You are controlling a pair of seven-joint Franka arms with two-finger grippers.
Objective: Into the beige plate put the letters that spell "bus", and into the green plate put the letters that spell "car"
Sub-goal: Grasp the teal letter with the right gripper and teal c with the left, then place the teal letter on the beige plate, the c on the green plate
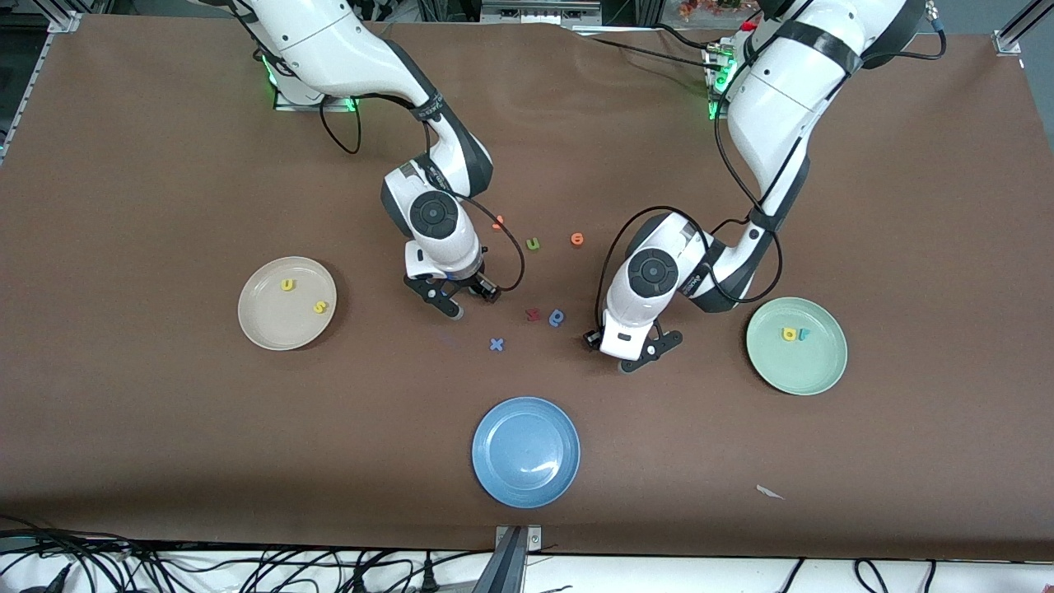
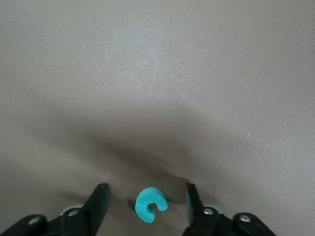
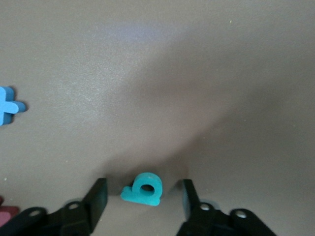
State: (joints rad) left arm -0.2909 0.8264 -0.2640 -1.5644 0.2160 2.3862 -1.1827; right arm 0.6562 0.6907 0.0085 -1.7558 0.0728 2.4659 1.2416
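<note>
Though not yet gripping anything, down low over the table with both tools.

Front view first. Right gripper (image 1: 473,303) low over the cloth, farther from the camera than the blue plate (image 1: 527,486) and a touch toward the right arm's end. Left gripper (image 1: 626,350) low too, farther than the blue plate, toward the left arm's end. Beige plate (image 1: 255,329) well off toward the right arm's end, holding the yellow u (image 1: 287,285) and yellow s (image 1: 320,307). Green plate (image 1: 823,379) well off toward the left arm's end, holding the yellow a (image 1: 789,333) and teal r (image 1: 805,333). By the look of it, one letter short in each.

Left wrist view next. Jaws wide, straddling the teal c (image 2: 149,204), flat on the cloth, clear of both fingers (image 2: 101,196). Calls for a squeeze, a lift, then a carry to the green plate.

Right wrist view last. Same picture: jaws apart around the teal b (image 3: 142,189), gaps on either side. Needs closing, lifting, then a trip to the beige plate.

Clutter to mind, all farther than the blue plate: blue x (image 1: 496,344), red letter (image 1: 533,314), blue rounded letter (image 1: 557,317), green u (image 1: 533,243), orange e (image 1: 577,239). Nothing wedged inside either jaw gap, but the x close by the right gripper.
</note>
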